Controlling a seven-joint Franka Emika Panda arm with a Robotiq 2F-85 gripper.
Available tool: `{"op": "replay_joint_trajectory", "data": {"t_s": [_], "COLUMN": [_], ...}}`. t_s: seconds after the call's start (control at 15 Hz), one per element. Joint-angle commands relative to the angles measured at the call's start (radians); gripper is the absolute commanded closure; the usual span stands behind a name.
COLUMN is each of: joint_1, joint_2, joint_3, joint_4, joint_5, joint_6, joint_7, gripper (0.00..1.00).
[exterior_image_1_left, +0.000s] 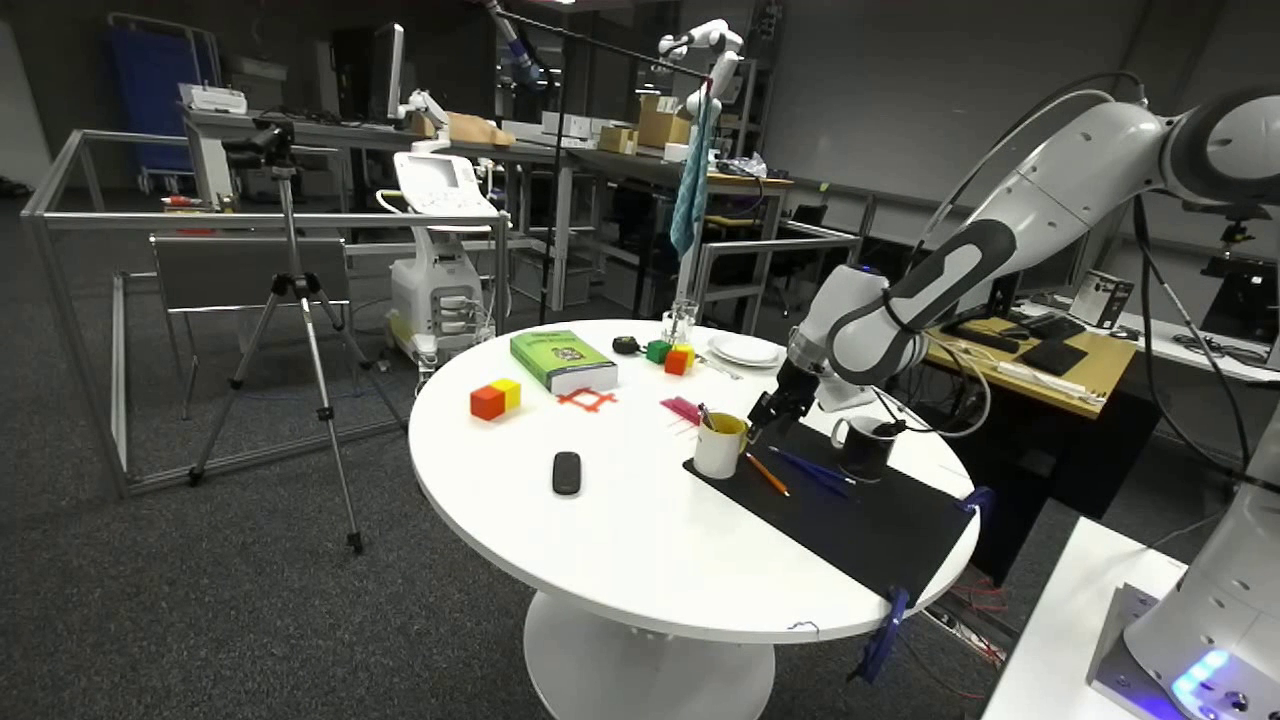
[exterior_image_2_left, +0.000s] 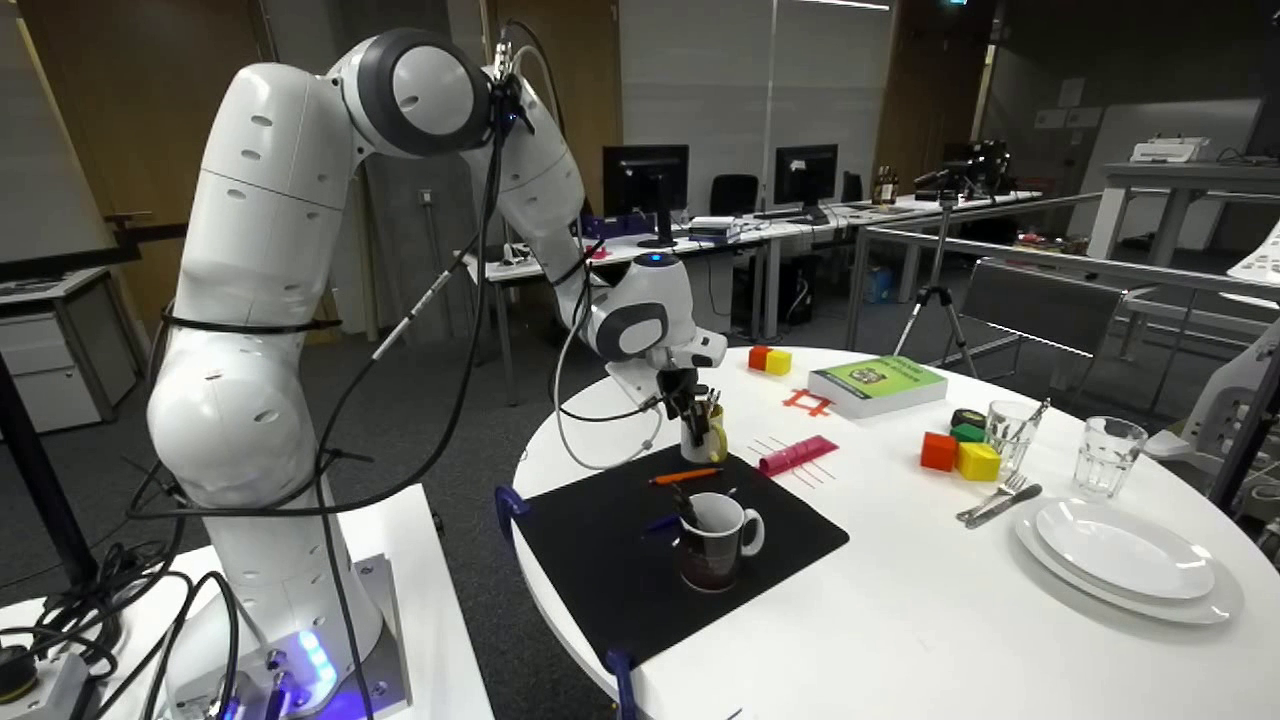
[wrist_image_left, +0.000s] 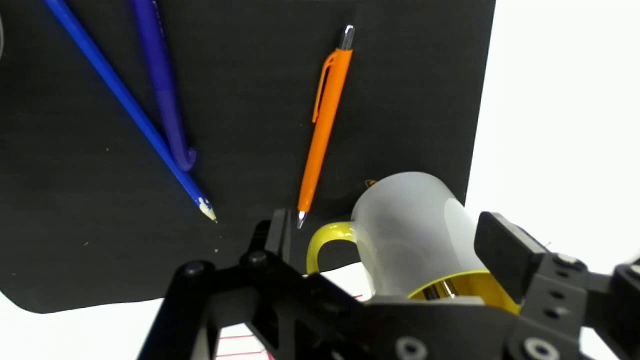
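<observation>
The white mug (wrist_image_left: 410, 235), with a yellow handle and interior, is standing upright at the edge of the black mat (wrist_image_left: 245, 130). Pens (exterior_image_1_left: 707, 418) are standing inside it; their full number is not showing. The gripper (wrist_image_left: 385, 225) is hanging close at the white mug. Its jaws are standing wide apart, and in the wrist view the body of the mug is appearing in the gap between them. No object is being clamped. Whether either finger is touching the mug cannot be told.

Status, judged from this layout: the gripper is already occupying a position at the white mug, and several pens are already resting inside it. A hold is not yet being applied, and nothing is being lifted.

An orange pen (wrist_image_left: 325, 125) is lying loose on the mat near the white mug, its tip pointing toward the handle side. Farther off, a blue pencil (wrist_image_left: 130, 107) and a purple pen (wrist_image_left: 162, 85) are lying on the mat and meeting near the pencil's tip.

A dark mug (exterior_image_2_left: 705, 560) is standing upright on the mat, holding a dark item that is not clear. Blue clamps (exterior_image_2_left: 510, 503) are gripping the mat at the rim of the table (exterior_image_2_left: 930, 620). A pink strip (exterior_image_2_left: 798, 455) is lying just beyond the mat. Farther out, a green book (exterior_image_2_left: 880, 385), a red block (exterior_image_2_left: 939, 451) and stacked plates (exterior_image_2_left: 1125, 550) are resting on the table.
</observation>
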Motion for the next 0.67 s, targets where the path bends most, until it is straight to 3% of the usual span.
{"op": "replay_joint_trajectory", "data": {"t_s": [0.0, 0.4, 0.6], "joint_1": [0.054, 0.063, 0.053], "joint_2": [0.01, 0.008, 0.006], "joint_3": [-0.066, -0.081, -0.071], "joint_4": [0.043, 0.036, 0.015], "joint_5": [-0.058, -0.092, -0.088], "joint_6": [-0.05, -0.082, -0.043], "joint_7": [0.097, 0.118, 0.101], "gripper": [0.0, 0.0, 0.0]}}
